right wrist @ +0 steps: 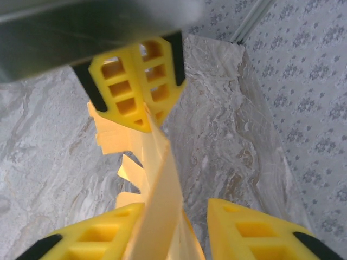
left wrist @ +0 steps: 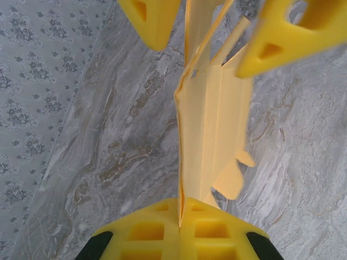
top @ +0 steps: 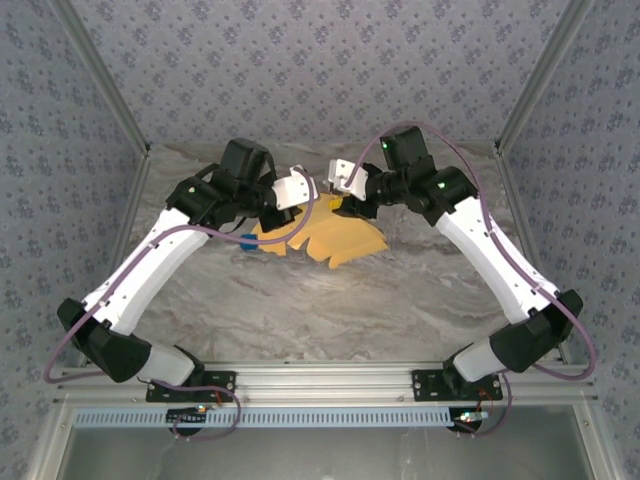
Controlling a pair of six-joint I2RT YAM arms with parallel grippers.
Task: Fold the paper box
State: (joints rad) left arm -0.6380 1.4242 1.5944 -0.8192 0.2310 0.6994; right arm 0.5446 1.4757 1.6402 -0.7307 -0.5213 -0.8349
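Note:
The paper box (top: 335, 240) is a yellow-orange die-cut sheet, partly folded, its notched flaps hanging toward the marble table. In the left wrist view a raised fold of the box (left wrist: 206, 141) runs upright into my left gripper (left wrist: 180, 210), which is shut on its edge. Seen from above, the left gripper (top: 303, 207) and right gripper (top: 340, 200) meet over the sheet's far edge. My right gripper (right wrist: 176, 216) is open, and a strip of the box (right wrist: 157, 179) passes between its fingers, lying against the left finger (right wrist: 92, 238). Opposite it, the left gripper (right wrist: 145, 120) pinches the same strip.
A tiny blue object (top: 247, 240) lies on the table just left of the sheet, under the left arm. Patterned walls close in the table (top: 330, 310) at the back and both sides. Bare marble stretches between the sheet and the arm bases.

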